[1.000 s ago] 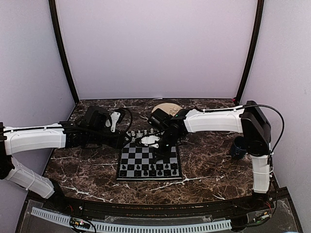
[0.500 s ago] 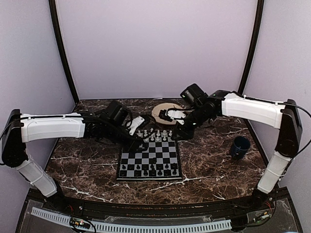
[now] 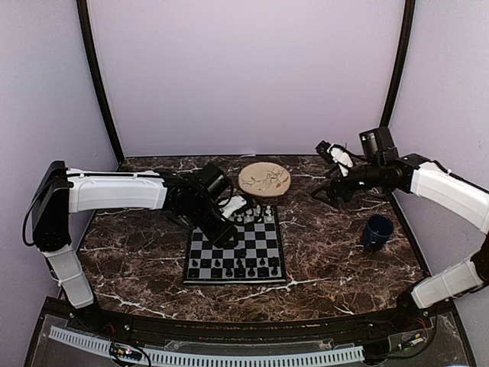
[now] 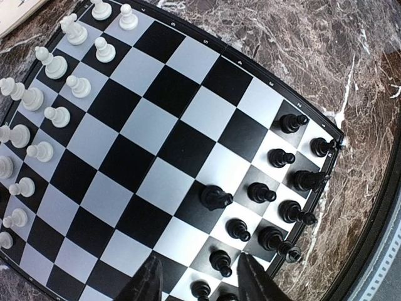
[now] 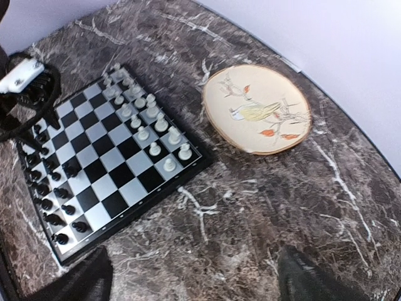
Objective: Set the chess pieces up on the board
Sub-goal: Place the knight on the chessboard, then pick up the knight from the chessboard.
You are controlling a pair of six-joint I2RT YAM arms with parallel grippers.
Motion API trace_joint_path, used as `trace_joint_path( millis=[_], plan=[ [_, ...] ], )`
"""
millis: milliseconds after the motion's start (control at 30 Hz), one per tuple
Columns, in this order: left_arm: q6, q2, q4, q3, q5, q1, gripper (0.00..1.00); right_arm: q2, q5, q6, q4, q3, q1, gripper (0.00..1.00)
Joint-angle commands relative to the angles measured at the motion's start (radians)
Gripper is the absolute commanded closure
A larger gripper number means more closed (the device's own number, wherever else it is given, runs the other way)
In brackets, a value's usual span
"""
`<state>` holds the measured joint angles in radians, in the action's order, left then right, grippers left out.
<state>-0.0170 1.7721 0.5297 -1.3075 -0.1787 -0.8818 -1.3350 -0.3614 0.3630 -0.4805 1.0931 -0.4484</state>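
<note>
The small square chessboard with black and silvery squares (image 3: 252, 243) lay on the dark marbled table (image 3: 336, 252), just in front of a round beige plate painted with a bird (image 3: 264, 178). White chess pieces (image 4: 54, 64) stood in two rows along its far edge and black chess pieces (image 4: 261, 192) along its near edge, with one black piece (image 4: 215, 197) a square ahead of its row. The left gripper (image 4: 199, 269) hovered over the board's middle, fingers spread with nothing between them. The right gripper (image 5: 194, 282) hung above the table to the right of the plate, jaws wide apart and empty. A dark blue mug (image 3: 377, 229) stood to the board's right.
</note>
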Motion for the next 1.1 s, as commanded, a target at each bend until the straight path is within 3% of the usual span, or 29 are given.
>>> trace_joint_path(
  millis=[0,100,333,500,533,600,1067],
  plan=[
    [-0.033,0.015,0.071,-0.040,0.029,-0.003,0.57,0.078,-0.147,-0.136,0.223,-0.132,0.154,0.00],
    [-0.038,0.036,0.090,-0.059,0.016,-0.003,0.57,0.116,-0.304,-0.170,0.318,-0.236,0.245,0.00],
    [-0.041,0.064,0.086,-0.069,-0.005,-0.003,0.57,0.111,-0.304,-0.170,0.314,-0.271,0.260,0.00],
    [-0.049,0.088,0.052,-0.082,-0.094,-0.009,0.58,0.105,-0.339,-0.166,0.319,-0.284,0.261,0.00],
    [-0.050,0.094,0.044,-0.085,-0.102,-0.012,0.59,0.103,-0.362,-0.099,0.319,-0.283,0.261,0.07],
    [-0.056,0.111,0.041,-0.101,-0.115,-0.017,0.59,0.098,-0.370,-0.095,0.317,-0.281,0.261,0.09],
    [-0.077,0.208,0.031,-0.168,-0.071,-0.029,0.68,0.075,-0.376,-0.077,0.301,-0.274,0.261,0.11]
  ],
)
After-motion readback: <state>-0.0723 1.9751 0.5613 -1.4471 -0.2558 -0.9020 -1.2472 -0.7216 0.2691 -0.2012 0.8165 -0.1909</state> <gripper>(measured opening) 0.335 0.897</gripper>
